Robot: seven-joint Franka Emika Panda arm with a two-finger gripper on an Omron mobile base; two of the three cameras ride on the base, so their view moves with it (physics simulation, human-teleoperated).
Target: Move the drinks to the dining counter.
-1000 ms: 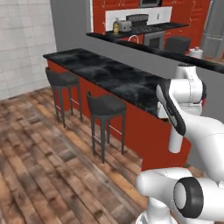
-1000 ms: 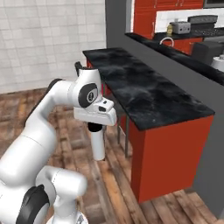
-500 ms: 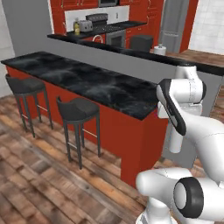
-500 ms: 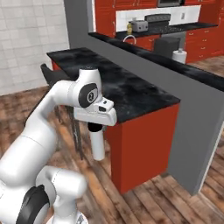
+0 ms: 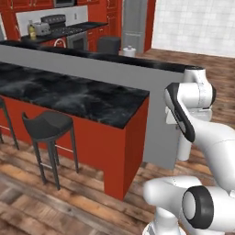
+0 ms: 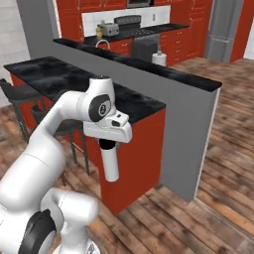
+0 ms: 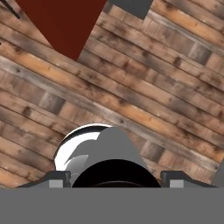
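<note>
Left base view: one dining counter [image 5: 82, 96], two stools [image 5: 46, 126].

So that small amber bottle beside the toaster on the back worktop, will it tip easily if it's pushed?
The amber bottle stands upright and looks taller than wide, so a push near its top may tip it. It looks rigid, probably holding shape when gripped. The toaster close beside it might block a sideways fall.
</note>
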